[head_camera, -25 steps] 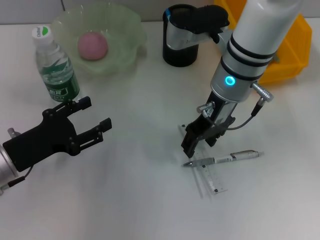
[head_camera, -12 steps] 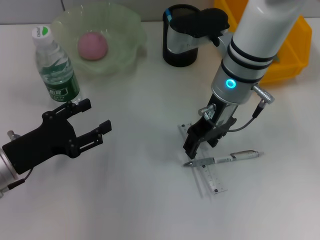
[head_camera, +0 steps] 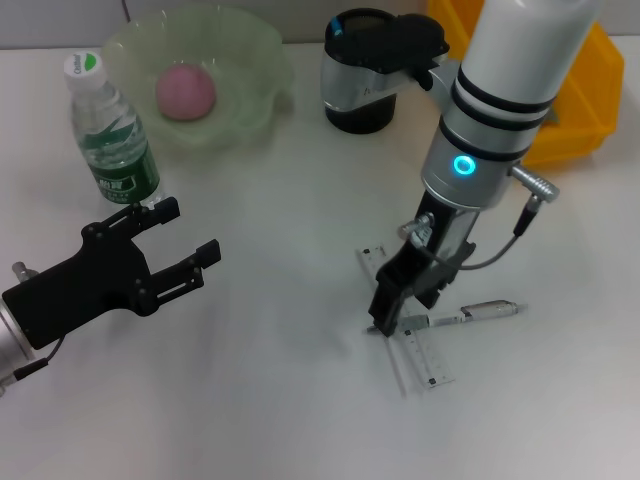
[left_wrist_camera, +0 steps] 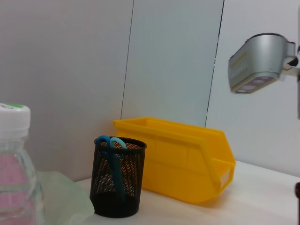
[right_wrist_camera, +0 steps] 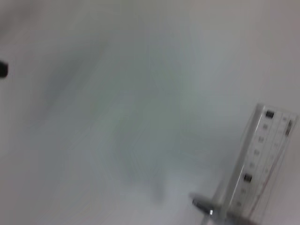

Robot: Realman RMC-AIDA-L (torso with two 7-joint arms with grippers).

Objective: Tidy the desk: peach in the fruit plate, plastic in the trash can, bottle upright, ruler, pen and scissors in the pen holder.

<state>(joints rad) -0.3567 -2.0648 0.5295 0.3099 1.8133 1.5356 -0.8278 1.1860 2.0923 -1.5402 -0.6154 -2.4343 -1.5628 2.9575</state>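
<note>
Nearest the camera, at the lower left of the head view, the left gripper [head_camera: 178, 247] hovers idle above the bare desk [head_camera: 250, 400], its fingers spread and holding nothing. Right of centre, the right gripper [head_camera: 398, 305] points down at the spot where the pen [head_camera: 462, 316] lies crosswise over the clear ruler [head_camera: 412, 342]. Its fingertips sit at the pen's tip end, over the crossing; the jaws are parted, not yet closing on anything.

The step in hand looks like picking up the ruler. To do it well, the jaws should straddle the ruler alone, away from the overlap, so the pen on top is not dragged or pinched with it; a square, centred grip would keep the ruler from swinging on the way to the pen holder [head_camera: 356, 112].

Farther back, the bottle [head_camera: 110, 135] stands upright at the left, the peach [head_camera: 185, 92] rests in the fruit plate [head_camera: 260, 60], and the scissors [left_wrist_camera: 112, 154] already stand in the pen holder, seen through the mesh in the left wrist view. The trash can [head_camera: 580, 110] sits at the upper right.

The right arm covers part of the pen holder and trash can. The right wrist view shows only one end of the ruler and the pen tip, blurred. No plastic scrap is visible anywhere.
</note>
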